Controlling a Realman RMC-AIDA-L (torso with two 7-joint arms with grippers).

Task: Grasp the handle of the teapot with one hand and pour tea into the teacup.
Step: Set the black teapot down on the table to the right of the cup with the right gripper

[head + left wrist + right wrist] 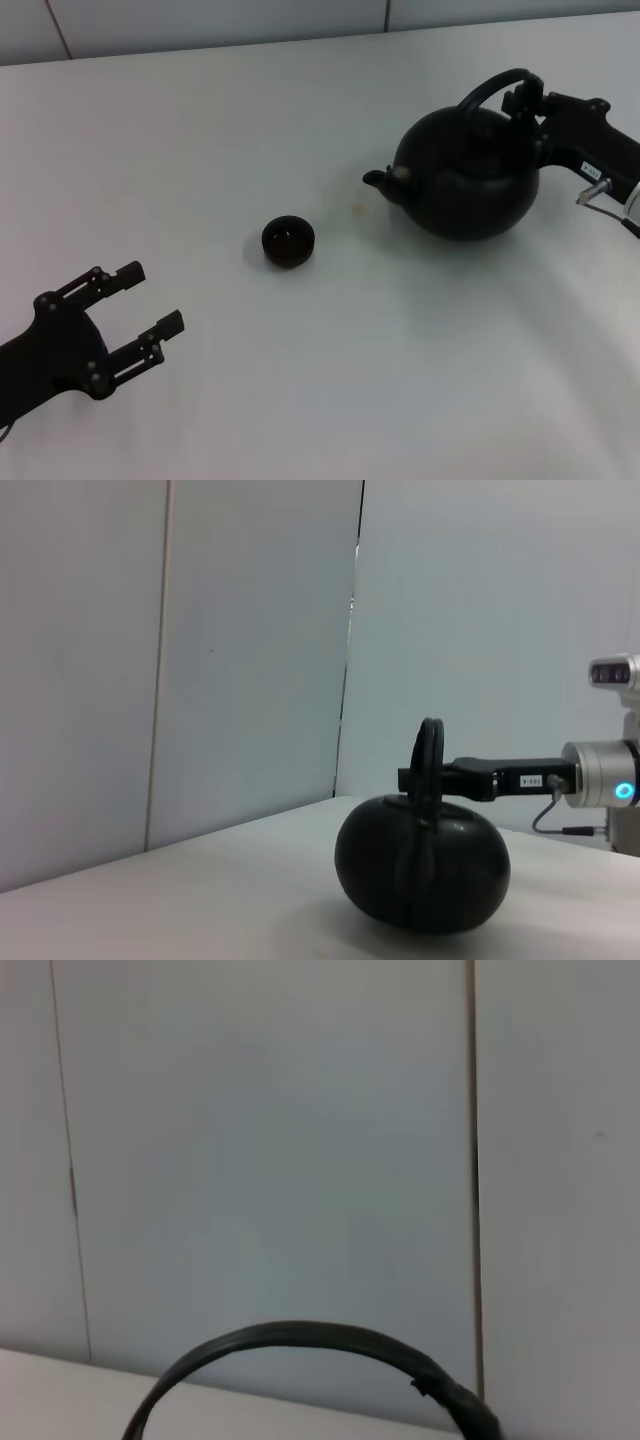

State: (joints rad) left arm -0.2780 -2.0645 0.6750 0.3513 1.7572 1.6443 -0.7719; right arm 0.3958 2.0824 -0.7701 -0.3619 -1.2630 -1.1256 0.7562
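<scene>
With the right gripper (527, 108) fingers clamped on the teapot (465, 172) handle (492, 88), the teacup (288, 241) well beyond its spout on the worktop (330, 380), a twisting handle could spill tea.

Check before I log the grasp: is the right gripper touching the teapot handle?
Touching. In the head view the right gripper closes around the handle of the teapot.

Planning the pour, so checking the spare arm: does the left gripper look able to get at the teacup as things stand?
Probably yes. The left gripper sits open at the table's near-left, and only bare surface lies between it and the teacup. The teapot and right gripper are off to the right.
</scene>
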